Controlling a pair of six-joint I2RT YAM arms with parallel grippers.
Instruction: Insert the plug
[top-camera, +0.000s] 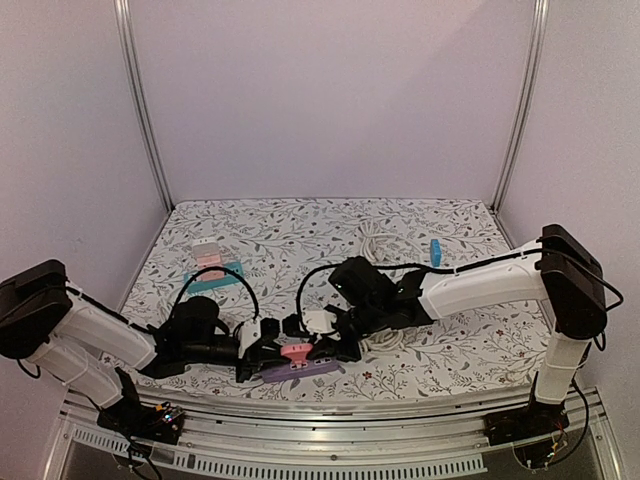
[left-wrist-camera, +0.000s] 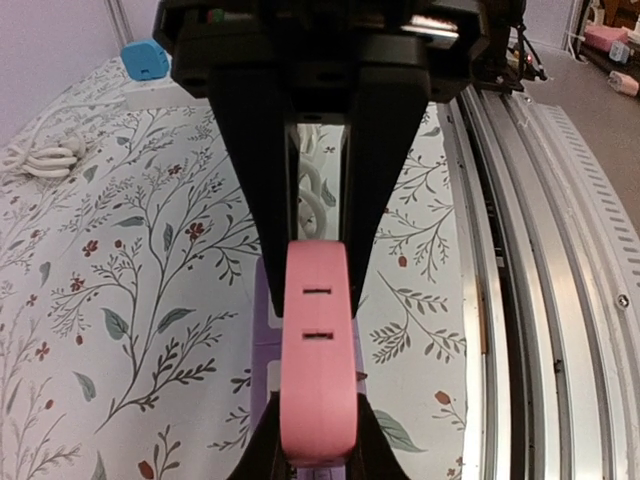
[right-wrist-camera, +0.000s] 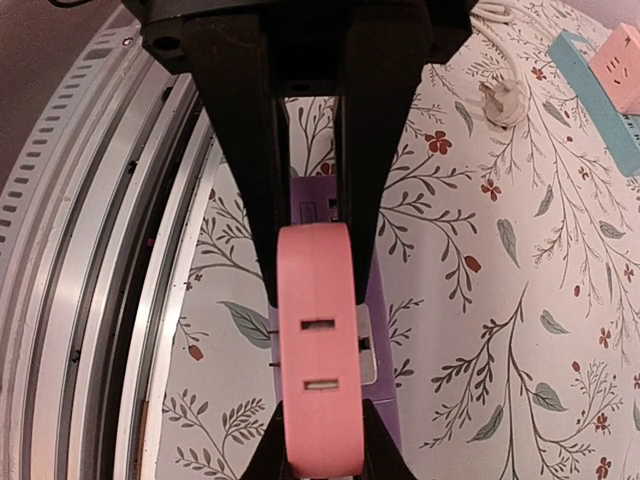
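Plug (top-camera: 297, 351) = pink, rounded hard-plastic block. It sits at the near-centre edge of the table (top-camera: 300, 230), right over the purple strip (top-camera: 305, 371).

Handling, judged: light, rigid, not fragile. The glossy curved shell is likely slippery, so it could twist in a grip. Best hold is on the flat long sides, near an end, squeezing across the narrow width. Keep clear of the slotted face.

Left pincer (top-camera: 262, 350) is closed onto one end of the plug. In the left wrist view its fingers (left-wrist-camera: 250, 200) flank and touch the pink body (left-wrist-camera: 318, 370). Right pincer (top-camera: 325, 348) clamps the opposite end, with fingers (right-wrist-camera: 245, 170) pressed to the sides of the plug (right-wrist-camera: 320, 340). Dark tips at the bottom of each wrist view look like the other arm's fingers.

Orientation: long axis runs left-right along the near edge, roughly in line with the strip (right-wrist-camera: 380, 300) and with both arms. The face with two slots points up at the cameras. Prongs not visible, presumably underneath, facing the strip. Cannot tell whether it touches the strip or is seated. It looks level, not tilted.

Insertion will likely need a straight downward push. Two opposed grips risk fighting each other.
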